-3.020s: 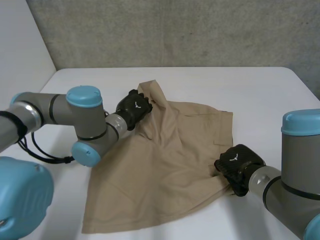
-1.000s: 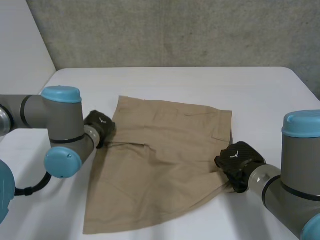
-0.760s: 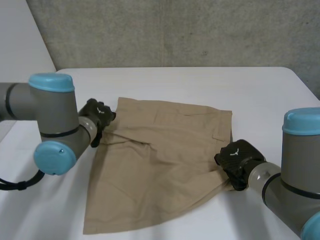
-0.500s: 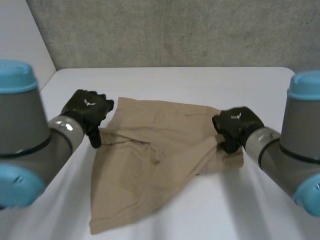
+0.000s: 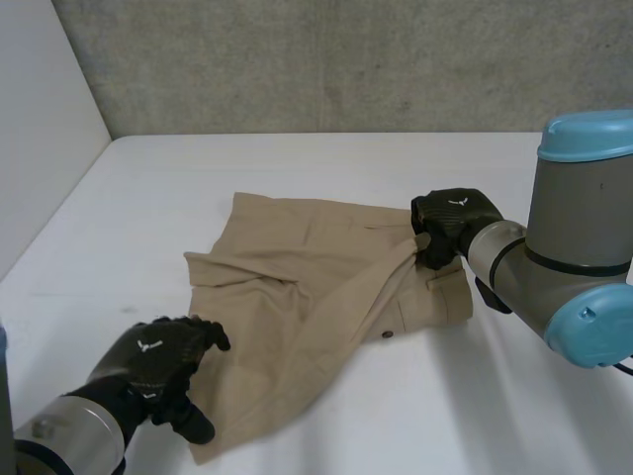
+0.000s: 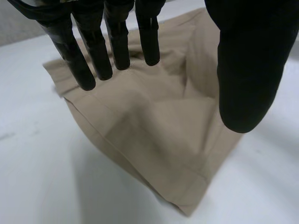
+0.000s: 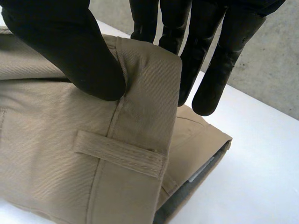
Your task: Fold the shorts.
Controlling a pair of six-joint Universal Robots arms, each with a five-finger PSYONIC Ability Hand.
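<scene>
Tan shorts (image 5: 307, 297) lie rumpled mid-table (image 5: 297, 168). My right hand (image 5: 450, 223) pinches the waistband corner between thumb and fingers, drawn over the cloth. My left hand (image 5: 158, 361) hovers beside the near hem, fingers straight, holding nothing.

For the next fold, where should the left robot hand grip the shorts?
Probably the near hem corner of the shorts, coming from the near-left side: it lies flat as a free point beside the open left robot hand, while the right robot hand pinches the waistband.
</scene>
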